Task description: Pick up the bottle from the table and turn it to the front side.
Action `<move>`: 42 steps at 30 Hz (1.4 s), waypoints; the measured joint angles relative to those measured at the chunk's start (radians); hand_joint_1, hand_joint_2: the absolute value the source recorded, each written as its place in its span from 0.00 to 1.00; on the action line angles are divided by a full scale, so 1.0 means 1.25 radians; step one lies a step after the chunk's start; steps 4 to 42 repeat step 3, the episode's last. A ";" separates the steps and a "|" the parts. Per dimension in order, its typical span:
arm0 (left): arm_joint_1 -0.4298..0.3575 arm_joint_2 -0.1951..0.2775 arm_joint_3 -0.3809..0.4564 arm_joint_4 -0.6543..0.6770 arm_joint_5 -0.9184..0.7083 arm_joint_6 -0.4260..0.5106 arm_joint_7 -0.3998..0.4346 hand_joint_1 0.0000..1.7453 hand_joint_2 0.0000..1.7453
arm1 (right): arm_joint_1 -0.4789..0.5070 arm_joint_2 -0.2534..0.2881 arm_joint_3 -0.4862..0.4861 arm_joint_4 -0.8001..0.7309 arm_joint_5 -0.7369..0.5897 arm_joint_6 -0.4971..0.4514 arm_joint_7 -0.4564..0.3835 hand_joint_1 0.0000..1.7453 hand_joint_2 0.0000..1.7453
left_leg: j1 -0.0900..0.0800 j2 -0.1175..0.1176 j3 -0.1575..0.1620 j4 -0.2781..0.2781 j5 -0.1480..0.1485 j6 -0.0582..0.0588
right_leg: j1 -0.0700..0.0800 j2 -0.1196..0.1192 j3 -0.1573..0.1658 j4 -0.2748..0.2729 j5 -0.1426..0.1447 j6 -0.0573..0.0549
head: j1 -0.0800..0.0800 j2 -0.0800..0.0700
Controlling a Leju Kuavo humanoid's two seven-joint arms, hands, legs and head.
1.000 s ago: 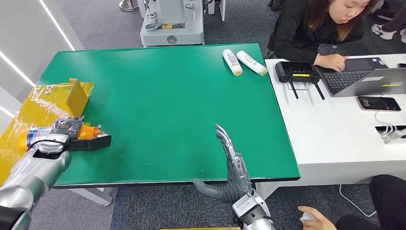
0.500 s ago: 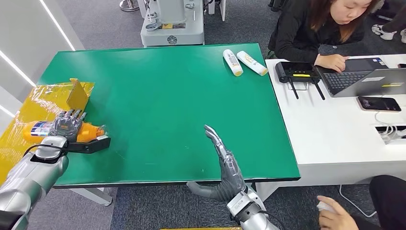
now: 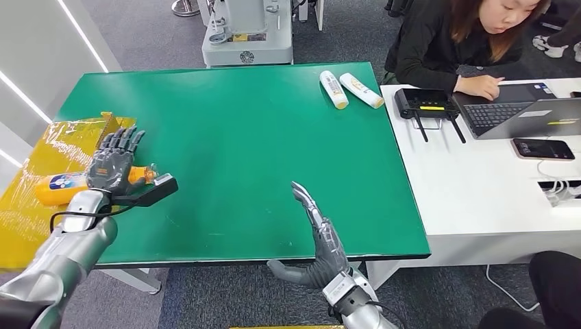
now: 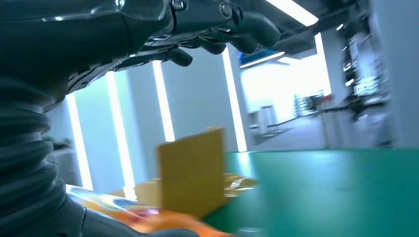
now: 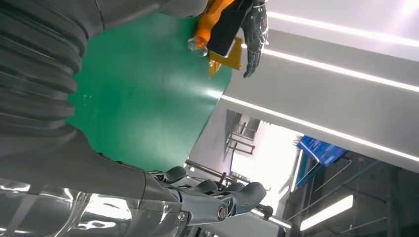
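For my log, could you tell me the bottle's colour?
Orange bottle with a blue-and-white label, clearest in the head view.

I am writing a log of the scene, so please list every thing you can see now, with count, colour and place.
table: one, green, centre.
orange bottle: one, lying on the yellow box at the table's left edge, under the left hand.
yellow box: one, left edge.
white bottles: two, lying at the far right corner.
white desk: one, right.
router: one, black, on the desk.
laptop: one, grey, on the desk.
phone: one, pink with a dark screen, on the desk.
person: one, dark top, at the laptop.
left hand: fingers spread over the orange bottle.
right hand: open, near edge.
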 joint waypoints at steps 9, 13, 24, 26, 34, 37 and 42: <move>0.019 -0.046 0.033 -0.026 0.069 -0.010 -0.072 0.00 1.00 | 0.004 0.000 0.001 0.008 0.000 -0.013 0.000 0.00 1.00 | 0.000 0.000 0.000 0.000 0.000 0.000 | -0.001 0.000 0.000 0.000 0.000 0.000 | 0.000 0.000; 0.019 -0.046 0.033 -0.026 0.069 -0.010 -0.072 0.00 1.00 | 0.004 0.000 0.001 0.008 0.000 -0.013 0.000 0.00 1.00 | 0.000 0.000 0.000 0.000 0.000 0.000 | -0.001 0.000 0.000 0.000 0.000 0.000 | 0.000 0.000; 0.019 -0.046 0.033 -0.026 0.069 -0.010 -0.072 0.00 1.00 | 0.004 0.000 0.001 0.008 0.000 -0.013 0.000 0.00 1.00 | 0.000 0.000 0.000 0.000 0.000 0.000 | -0.001 0.000 0.000 0.000 0.000 0.000 | 0.000 0.000; 0.019 -0.046 0.033 -0.026 0.069 -0.010 -0.072 0.00 1.00 | 0.004 0.000 0.001 0.008 0.000 -0.013 0.000 0.00 1.00 | 0.000 0.000 0.000 0.000 0.000 0.000 | -0.001 0.000 0.000 0.000 0.000 0.000 | 0.000 0.000; 0.019 -0.046 0.033 -0.026 0.069 -0.010 -0.072 0.00 1.00 | 0.004 0.000 0.001 0.008 0.000 -0.013 0.000 0.00 1.00 | 0.000 0.000 0.000 0.000 0.000 0.000 | -0.001 0.000 0.000 0.000 0.000 0.000 | 0.000 0.000; 0.019 -0.046 0.033 -0.026 0.069 -0.010 -0.072 0.00 1.00 | 0.004 0.000 0.001 0.008 0.000 -0.013 0.000 0.00 1.00 | 0.000 0.000 0.000 0.000 0.000 0.000 | -0.001 0.000 0.000 0.000 0.000 0.000 | 0.000 0.000; 0.019 -0.046 0.033 -0.026 0.069 -0.010 -0.072 0.00 1.00 | 0.004 0.000 0.001 0.008 0.000 -0.013 0.000 0.00 1.00 | 0.000 0.000 0.000 0.000 0.000 0.000 | -0.001 0.000 0.000 0.000 0.000 0.000 | 0.000 0.000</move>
